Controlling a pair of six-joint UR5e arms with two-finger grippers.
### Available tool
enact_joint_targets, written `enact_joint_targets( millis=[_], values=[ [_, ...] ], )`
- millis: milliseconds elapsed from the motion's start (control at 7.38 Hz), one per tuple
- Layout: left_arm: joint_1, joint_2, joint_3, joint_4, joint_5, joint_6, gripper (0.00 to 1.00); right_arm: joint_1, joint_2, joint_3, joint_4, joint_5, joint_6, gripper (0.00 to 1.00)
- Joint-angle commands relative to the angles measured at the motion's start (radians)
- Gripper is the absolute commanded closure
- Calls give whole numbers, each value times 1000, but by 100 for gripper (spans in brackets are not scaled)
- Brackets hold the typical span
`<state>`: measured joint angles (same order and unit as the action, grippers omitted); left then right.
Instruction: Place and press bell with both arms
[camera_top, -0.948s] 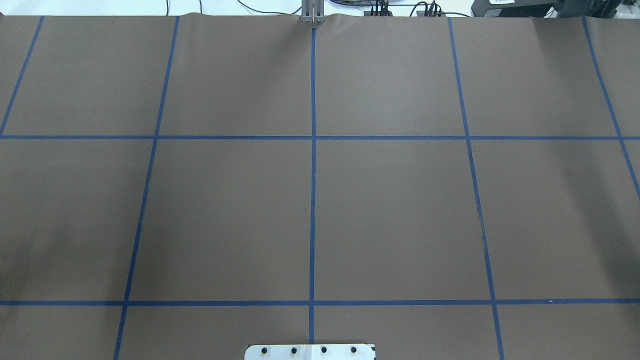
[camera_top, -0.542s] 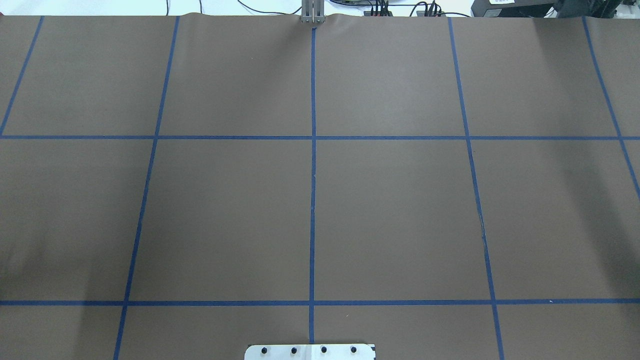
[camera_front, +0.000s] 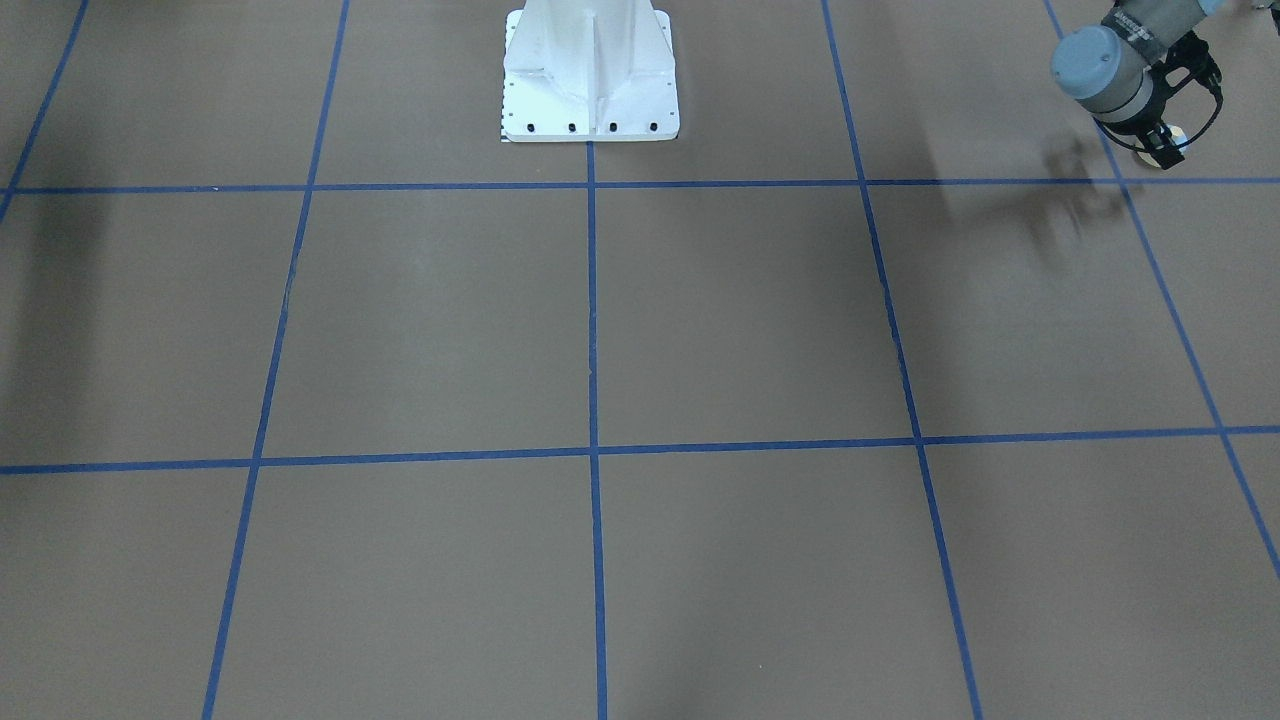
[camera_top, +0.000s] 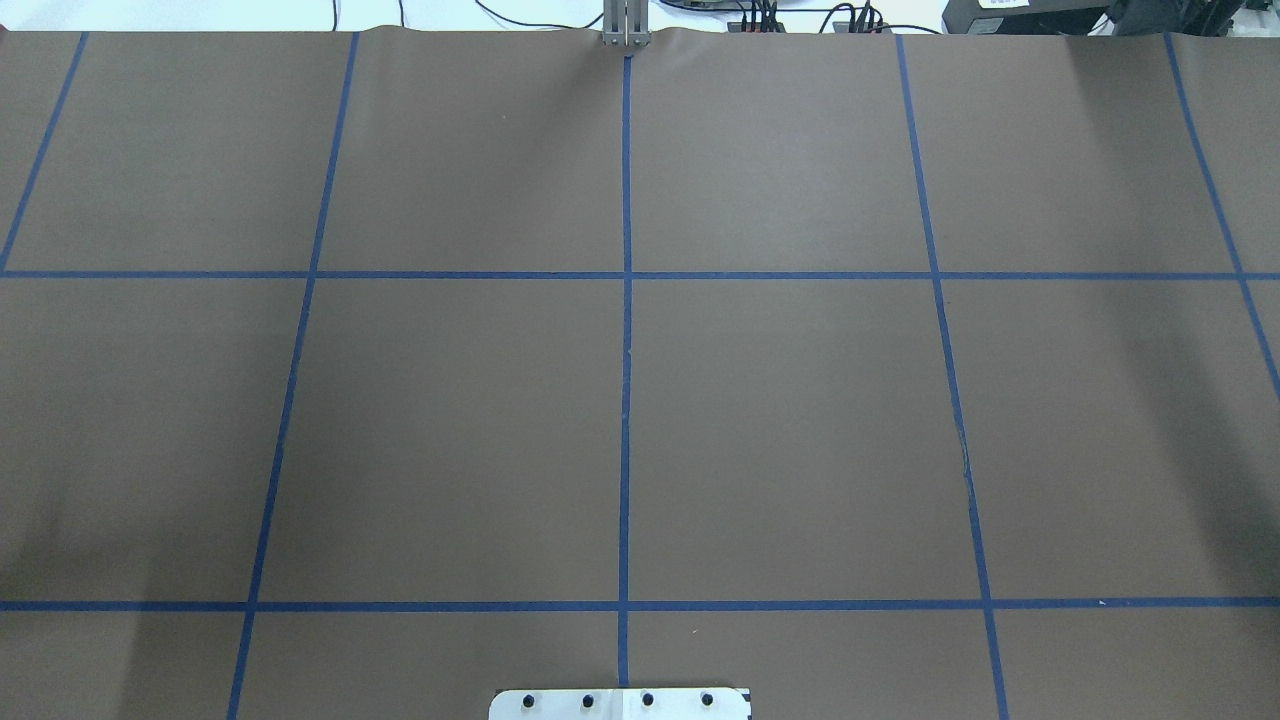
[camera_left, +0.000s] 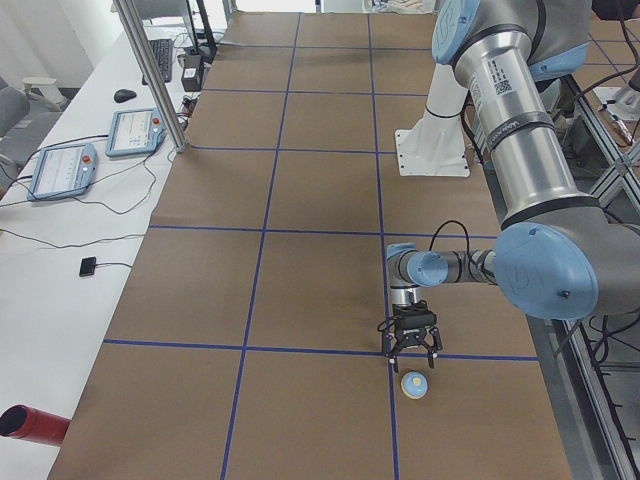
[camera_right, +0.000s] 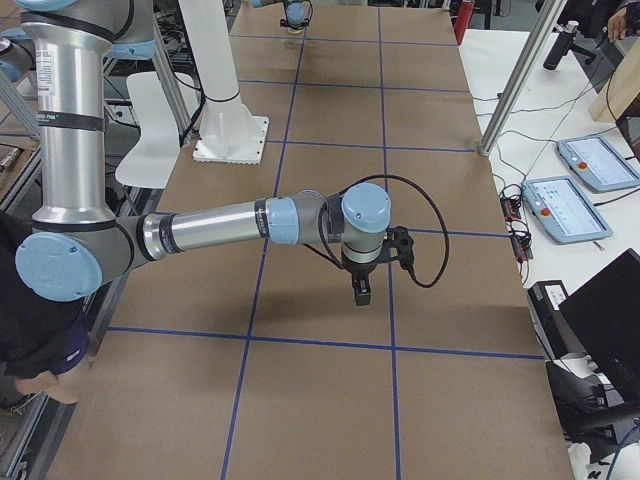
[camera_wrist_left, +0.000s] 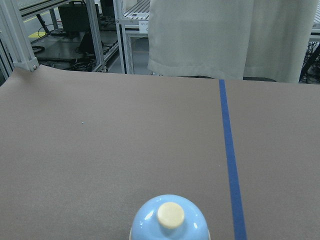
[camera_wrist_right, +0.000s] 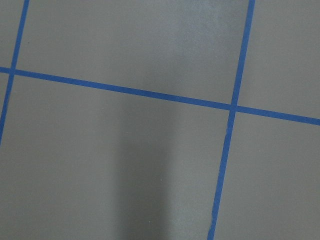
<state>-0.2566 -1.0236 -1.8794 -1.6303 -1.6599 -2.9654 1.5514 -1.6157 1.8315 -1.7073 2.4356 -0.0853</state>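
On the counter (camera_left: 300, 290), seen from the left end, the bell (camera_left: 414, 384) stands just beside the left end effector (camera_left: 411, 352), whose fingers are spread and not touching it. Left wrist view: bell upright (button on top). Right-end view: right end effector (camera_right: 361, 296), grip impossible to tell.

i'm looking in on a robotics lab. the arms (camera_left: 520, 140) rise from a white pedestal (camera_front: 590, 80) bolted to a table (camera_top: 800, 400) covered in brown paper and marked off with a blue tape (camera_top: 626, 400) grid. beside it a white bench (camera_left: 40, 300) carries teach pendants (camera_left: 136, 132), a keyboard (camera_left: 161, 60) and a mouse (camera_left: 124, 96). aluminium posts (camera_left: 150, 70) frame the cell, and i see metal racks (camera_wrist_left: 75, 35) and a curtain (camera_wrist_left: 225, 35) beyond the table's end.
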Motion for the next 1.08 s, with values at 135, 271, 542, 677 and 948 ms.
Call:
enact_joint_targets(
  millis=[135, 271, 542, 677, 948],
  values=[
    [19, -10, 29, -22, 0, -15, 0, -2, 5, 0, 0, -1, 6, 0],
    [19, -10, 35, -22, 3, -15, 0, -2, 5, -1, 0, -1, 4, 0],
    [20, -16, 57, -25, 5, -14, 0, -4, 5, -1, 0, 0, 4, 0],
    [20, -32, 80, -32, 5, -14, 0, -4, 5, -1, 0, 0, 5, 0],
    [20, -38, 92, -37, 5, -14, 0, -2, 5, -1, 0, 0, 4, 0]
  ],
)
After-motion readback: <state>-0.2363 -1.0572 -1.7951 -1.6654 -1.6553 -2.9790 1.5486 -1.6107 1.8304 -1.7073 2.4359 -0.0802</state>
